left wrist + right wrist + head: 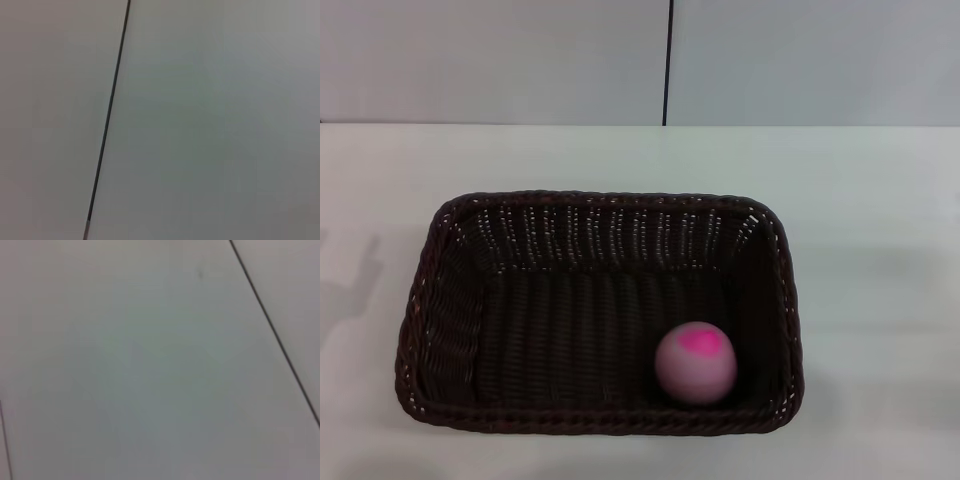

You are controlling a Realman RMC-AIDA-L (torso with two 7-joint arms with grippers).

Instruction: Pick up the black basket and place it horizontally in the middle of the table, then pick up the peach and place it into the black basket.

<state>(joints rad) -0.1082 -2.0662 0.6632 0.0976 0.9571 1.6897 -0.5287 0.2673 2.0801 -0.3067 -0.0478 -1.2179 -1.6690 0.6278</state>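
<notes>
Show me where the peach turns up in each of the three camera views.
Head view: the peach lies inside the black basket, near its front right corner.
Left wrist view: not in it.
Right wrist view: not in it.
Shared landmark: the thin dark seam between pale panels.

Nothing of the robot's own body can be made out from any of the three cameras, so its colours, casing, cables, screws and markings cannot be told. The one trace is a faint grey shadow (pixel 355 275) on the white table (pixel 860 200) at the robot's left, soft-edged and narrow, with an upright stub rising from it. Both wrist views show only pale flat wall panels (pixel 210 120) crossed by a thin dark seam (pixel 107 125).
</notes>
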